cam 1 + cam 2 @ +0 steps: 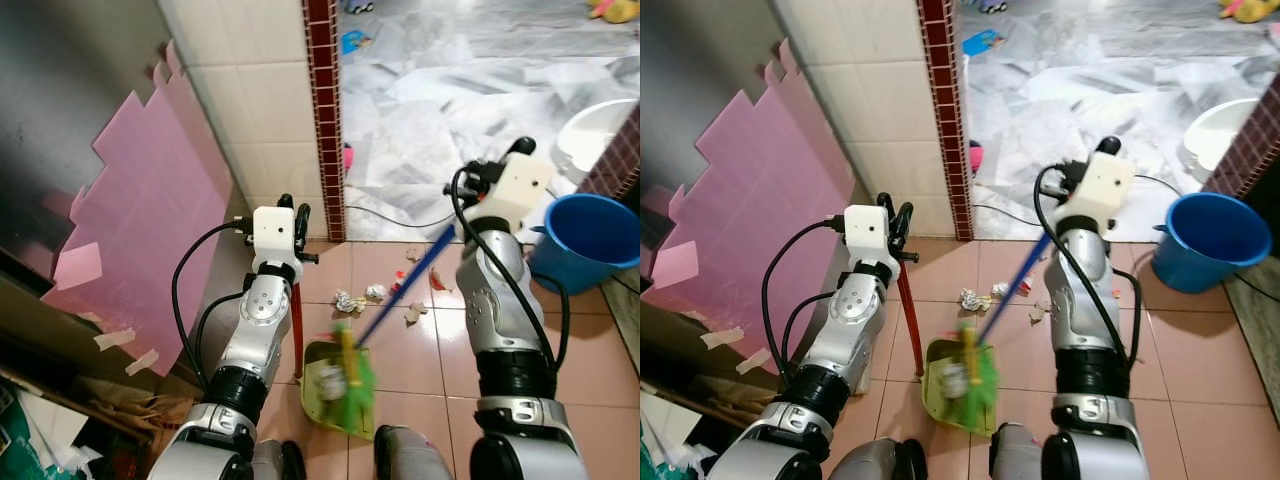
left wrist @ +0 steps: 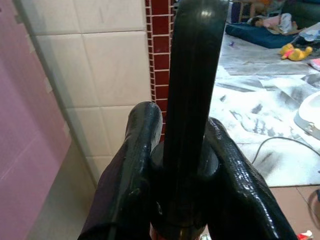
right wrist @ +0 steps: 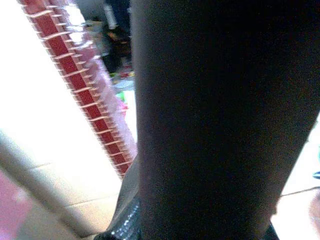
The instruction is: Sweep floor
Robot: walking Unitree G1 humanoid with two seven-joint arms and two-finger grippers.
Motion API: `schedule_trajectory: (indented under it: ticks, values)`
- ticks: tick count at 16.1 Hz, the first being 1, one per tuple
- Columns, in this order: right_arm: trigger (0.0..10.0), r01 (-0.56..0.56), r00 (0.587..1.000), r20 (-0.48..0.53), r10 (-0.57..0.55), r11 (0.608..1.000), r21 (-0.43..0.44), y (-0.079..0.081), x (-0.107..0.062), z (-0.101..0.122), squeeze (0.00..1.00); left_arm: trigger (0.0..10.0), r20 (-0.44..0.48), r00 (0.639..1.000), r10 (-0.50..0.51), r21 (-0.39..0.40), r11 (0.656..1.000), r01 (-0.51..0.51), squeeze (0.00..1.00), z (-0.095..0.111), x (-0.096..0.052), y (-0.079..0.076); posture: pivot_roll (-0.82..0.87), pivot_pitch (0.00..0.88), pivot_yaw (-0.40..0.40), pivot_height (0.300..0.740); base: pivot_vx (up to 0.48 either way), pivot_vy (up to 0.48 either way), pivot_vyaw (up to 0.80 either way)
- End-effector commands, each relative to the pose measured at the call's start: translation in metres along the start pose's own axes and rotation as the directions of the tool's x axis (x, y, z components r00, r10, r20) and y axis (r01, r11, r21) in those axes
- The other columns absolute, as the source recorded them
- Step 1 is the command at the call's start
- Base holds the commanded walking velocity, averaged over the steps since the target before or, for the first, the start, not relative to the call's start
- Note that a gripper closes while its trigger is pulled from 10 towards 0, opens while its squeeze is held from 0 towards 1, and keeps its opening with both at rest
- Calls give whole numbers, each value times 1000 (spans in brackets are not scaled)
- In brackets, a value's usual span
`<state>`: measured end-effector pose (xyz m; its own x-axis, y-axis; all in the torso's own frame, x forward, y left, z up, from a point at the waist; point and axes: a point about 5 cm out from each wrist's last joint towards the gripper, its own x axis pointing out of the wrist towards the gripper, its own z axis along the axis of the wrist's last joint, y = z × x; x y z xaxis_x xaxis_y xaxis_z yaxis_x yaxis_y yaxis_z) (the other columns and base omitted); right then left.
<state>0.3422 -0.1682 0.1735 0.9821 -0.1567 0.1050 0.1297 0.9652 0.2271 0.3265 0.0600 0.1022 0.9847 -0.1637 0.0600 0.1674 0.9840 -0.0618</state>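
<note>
- Low in the centre of the frame, a green dustpan [image 1: 335, 385] lies on the tiled floor [image 1: 420, 380], the blurred broom head [image 1: 352, 375] on it.
- The left gripper [image 1: 292, 222], left of centre, is clamped on the dustpan's red handle [image 1: 297, 320].
- The right gripper [image 1: 478, 178], right of centre, holds the blue broom handle [image 1: 405, 285]; finger state can't be made out.
- Crumpled paper scraps [image 1: 358, 297] lie beyond the pan.
- A blue bucket [image 1: 585, 240] stands at right edge.
</note>
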Motion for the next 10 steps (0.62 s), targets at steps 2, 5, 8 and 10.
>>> schedule_trajectory:
  ticks: [2,5,8,10]
  values:
    - [10000,-120,992,50,114,983,136,21,5,24,0,10000,24,1000,18,-27,999,-18,0,5,4,1,-102,125,130,740,0,0,0]
    - [10000,-260,964,88,252,960,103,33,6,42,0,10000,15,1000,7,-51,999,-6,0,5,5,-3,-106,129,131,740,0,0,0]
    - [10000,-421,883,173,436,899,-118,41,2,73,0,10000,13,1000,17,-78,997,-16,0,6,7,0,-109,124,128,740,0,0,0]
    - [10000,-432,868,182,462,883,-181,33,1,82,0,10000,18,1000,-2,-116,993,4,0,8,8,1,-109,120,123,740,0,0,0]
